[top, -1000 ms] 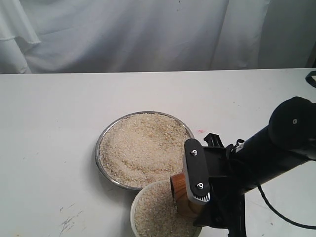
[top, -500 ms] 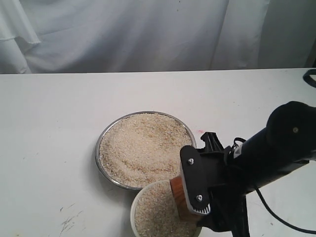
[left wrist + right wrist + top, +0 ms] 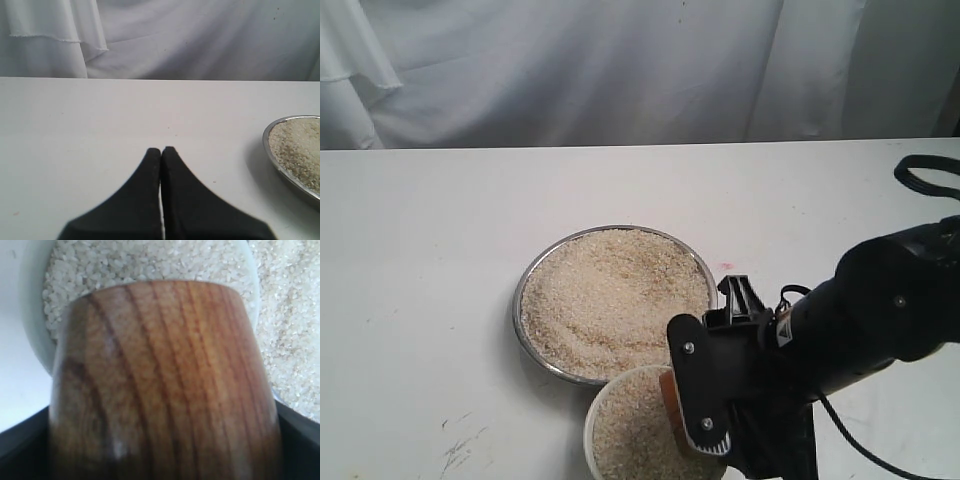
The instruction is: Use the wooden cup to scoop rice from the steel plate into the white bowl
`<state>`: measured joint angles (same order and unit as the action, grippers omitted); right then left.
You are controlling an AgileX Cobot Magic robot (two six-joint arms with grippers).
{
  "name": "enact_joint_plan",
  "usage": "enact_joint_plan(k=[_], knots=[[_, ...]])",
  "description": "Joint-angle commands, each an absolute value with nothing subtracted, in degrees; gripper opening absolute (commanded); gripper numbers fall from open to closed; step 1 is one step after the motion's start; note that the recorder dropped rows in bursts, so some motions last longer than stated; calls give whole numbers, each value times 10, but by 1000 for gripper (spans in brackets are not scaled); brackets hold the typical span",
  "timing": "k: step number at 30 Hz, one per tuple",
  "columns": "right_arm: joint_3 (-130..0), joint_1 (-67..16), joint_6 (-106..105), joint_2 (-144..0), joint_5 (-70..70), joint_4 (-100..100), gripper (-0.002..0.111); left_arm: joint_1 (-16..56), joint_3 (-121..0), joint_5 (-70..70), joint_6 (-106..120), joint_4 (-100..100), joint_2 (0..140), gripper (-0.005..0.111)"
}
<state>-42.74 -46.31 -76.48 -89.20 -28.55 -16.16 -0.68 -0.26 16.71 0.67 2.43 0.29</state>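
Only my left jaws are closed: left gripper empty, right gripper holding the wooden cup over the white bowl, likely pouring.

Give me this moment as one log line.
right gripper: holding wooden cup over white bowl | left gripper: shut, empty | steel plate: holds rice

white bowl cropped at bottom edge, wooden cup mostly behind fingers

You have one plate, one bowl and one cup. The rice lies in two heaps. You have two grippers: one left gripper and one right gripper.
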Motion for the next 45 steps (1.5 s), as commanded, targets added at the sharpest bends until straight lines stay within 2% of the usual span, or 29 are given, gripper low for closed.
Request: enact_joint_plan(k=[1, 13, 21, 41, 45], knots=[[-452, -464, -756, -887, -277, -158, 0, -6, 0, 163, 5, 25, 0, 0], [-458, -464, -744, -887, -315, -105, 0, -6, 0, 163, 5, 25, 0, 0], [-459, -502, -656, -887, -311, 3, 0, -6, 0, 163, 5, 25, 0, 0], [-512, -504, -627, -887, -383, 56, 0, -6, 0, 163, 5, 25, 0, 0], [-513, -525, -623, -887, -385, 59, 0, -6, 0, 163, 5, 25, 0, 0]])
